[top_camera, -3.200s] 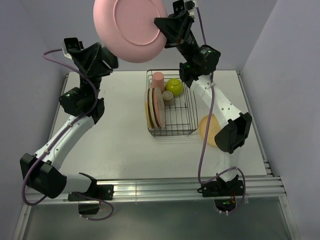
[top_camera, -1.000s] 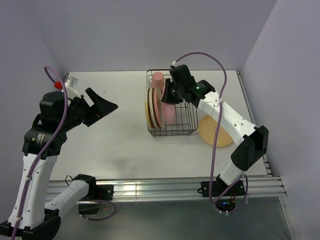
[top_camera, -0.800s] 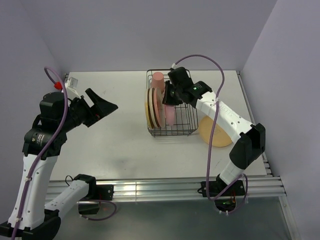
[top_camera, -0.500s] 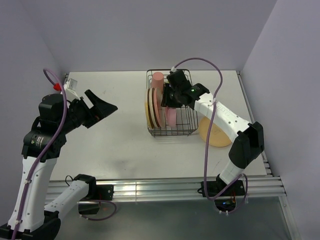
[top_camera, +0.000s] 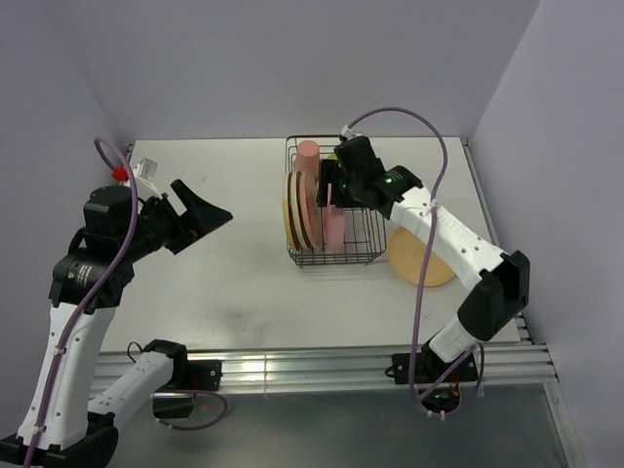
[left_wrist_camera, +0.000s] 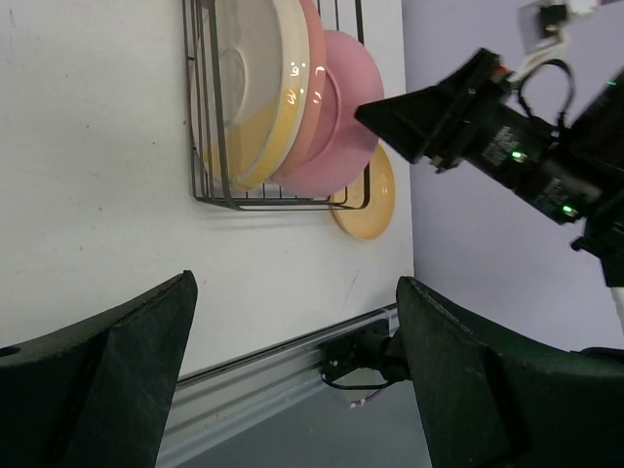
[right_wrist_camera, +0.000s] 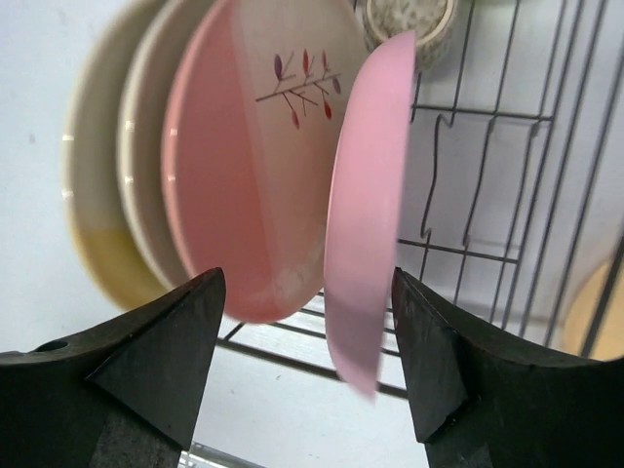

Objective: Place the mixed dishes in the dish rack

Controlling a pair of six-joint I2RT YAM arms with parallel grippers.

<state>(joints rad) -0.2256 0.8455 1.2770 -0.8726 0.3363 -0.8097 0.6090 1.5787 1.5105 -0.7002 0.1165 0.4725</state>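
The black wire dish rack (top_camera: 363, 255) holds four plates on edge: a cream-and-yellow one (top_camera: 289, 210), a cream one, a cream-and-pink one (top_camera: 304, 216) with a leaf sprig (right_wrist_camera: 297, 83), and a plain pink plate (top_camera: 334, 229). My right gripper (top_camera: 330, 193) hovers open over the pink plate (right_wrist_camera: 366, 224), whose rim shows between the fingers without touching them. A salmon tumbler (top_camera: 308, 154) stands at the rack's back. The tiny grey cup (right_wrist_camera: 409, 24) sits behind the plates. An orange-yellow plate (top_camera: 421, 258) lies on the table right of the rack. My left gripper (top_camera: 202, 213) hangs open and empty at the left.
In the left wrist view the rack (left_wrist_camera: 210, 146), the orange-yellow plate (left_wrist_camera: 366, 200) and the right arm (left_wrist_camera: 487, 146) lie ahead of my open left gripper (left_wrist_camera: 292, 322). Purple walls close the table at the back and right. An aluminium rail (top_camera: 322, 366) runs along the near edge.
My right gripper has opened and let go of the pink plate, which now stands on edge in the rack beside the other three. The left arm has come down and turned.
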